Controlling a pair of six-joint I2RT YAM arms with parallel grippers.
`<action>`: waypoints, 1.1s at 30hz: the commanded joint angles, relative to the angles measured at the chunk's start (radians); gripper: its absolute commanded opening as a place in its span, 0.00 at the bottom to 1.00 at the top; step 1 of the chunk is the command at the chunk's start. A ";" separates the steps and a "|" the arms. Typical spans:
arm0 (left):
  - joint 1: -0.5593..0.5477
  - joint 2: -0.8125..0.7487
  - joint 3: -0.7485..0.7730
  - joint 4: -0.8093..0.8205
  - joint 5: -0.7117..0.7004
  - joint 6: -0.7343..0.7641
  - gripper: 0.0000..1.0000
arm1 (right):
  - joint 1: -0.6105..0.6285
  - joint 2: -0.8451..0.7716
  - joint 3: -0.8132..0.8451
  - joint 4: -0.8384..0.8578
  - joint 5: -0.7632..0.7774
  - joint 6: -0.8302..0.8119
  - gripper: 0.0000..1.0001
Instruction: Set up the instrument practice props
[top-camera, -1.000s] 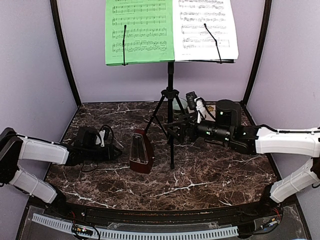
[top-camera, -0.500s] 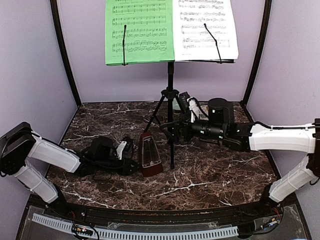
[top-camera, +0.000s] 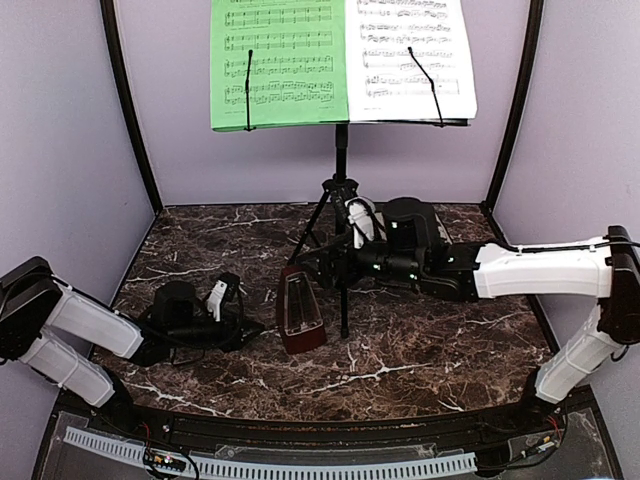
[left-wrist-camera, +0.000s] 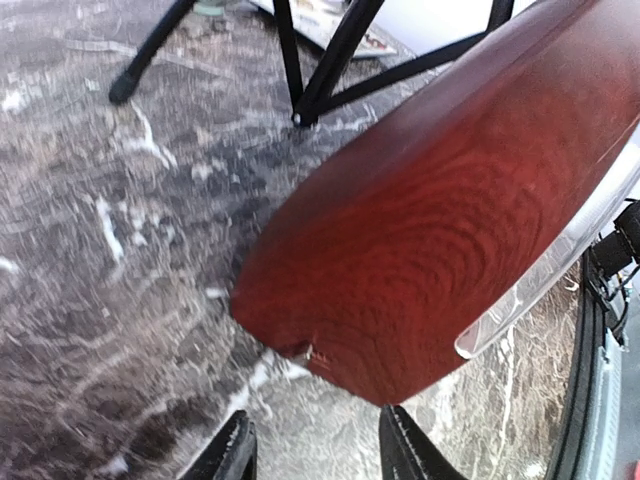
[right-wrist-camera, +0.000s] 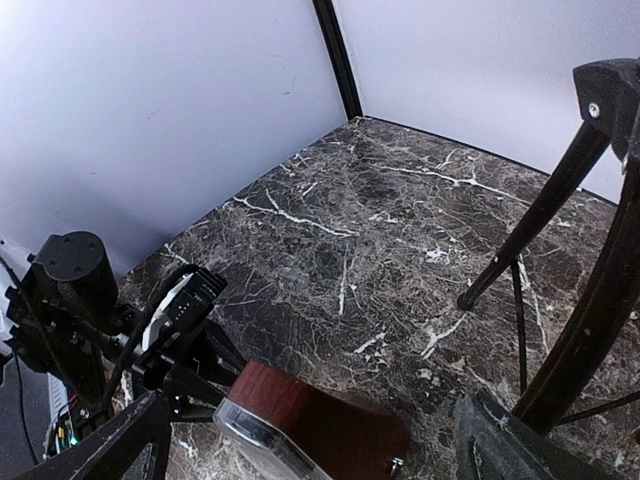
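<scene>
Looking at the 12 o'clock end of the marble table, we see the black music stand upright on its tripod. The green sheet sits on the left half of the desk and the white sheet on the right, each pinned by a thin black wire. Those 2 pages look done to us.

The metronome stands upright mid-table, just beside the stand's front leg at about its 8 o'clock. The left gripper lies low at the metronome's 9 o'clock. In its wrist view the fingers are spread, and the red-brown body sits ahead of them rather than between them, so nothing is held.

The right gripper reaches in from 3 o'clock, close by the tripod. Its own camera shows wide-parted fingers and no grasp.

We judge the setup nearly complete, with a grasp by the right gripper still left to do.

The crowding is our worry. The tripod legs splay right beside both the metronome and the right arm, so a careless sweep could knock the stand. Behind the legs a patterned cream edge peeks in, too cropped for us to identify.
</scene>
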 joint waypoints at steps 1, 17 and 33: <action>0.012 -0.036 -0.030 0.092 -0.058 0.056 0.43 | 0.077 0.028 0.061 -0.058 0.225 0.081 1.00; 0.017 -0.119 -0.077 0.105 -0.212 0.035 0.46 | 0.243 0.283 0.265 -0.208 0.642 0.353 0.99; 0.016 -0.145 -0.095 0.077 -0.162 0.136 0.48 | 0.246 0.411 0.263 -0.166 0.721 0.319 0.75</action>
